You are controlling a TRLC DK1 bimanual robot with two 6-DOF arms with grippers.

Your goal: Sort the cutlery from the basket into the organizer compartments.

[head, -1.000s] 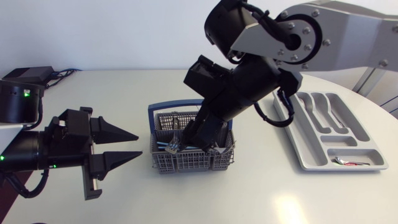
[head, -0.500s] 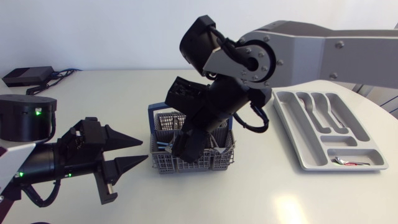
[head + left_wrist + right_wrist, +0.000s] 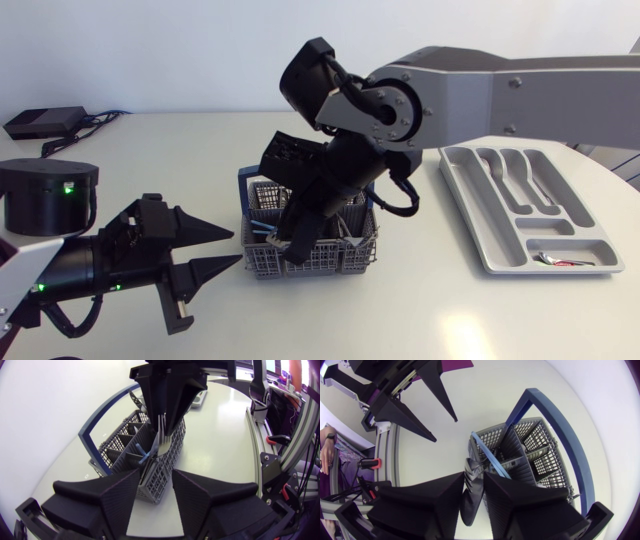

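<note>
The right claw is clenching upright cutlery inside the basket, while the left claw is hovering released near the basket and the organizer is lying well apart from it.

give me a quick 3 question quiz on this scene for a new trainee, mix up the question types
1. True or false: the left gripper is shut on the basket.
2. Where is the right gripper? A. over the organizer B. down in the basket C. resting on the bare table
3. Fill in: the basket's handle is coloured ___.

Key
1. False. Its fingers are open and it sits beside the basket.
2. B. Its fingers are closed on a metal cutlery piece.
3. Blue.
</note>
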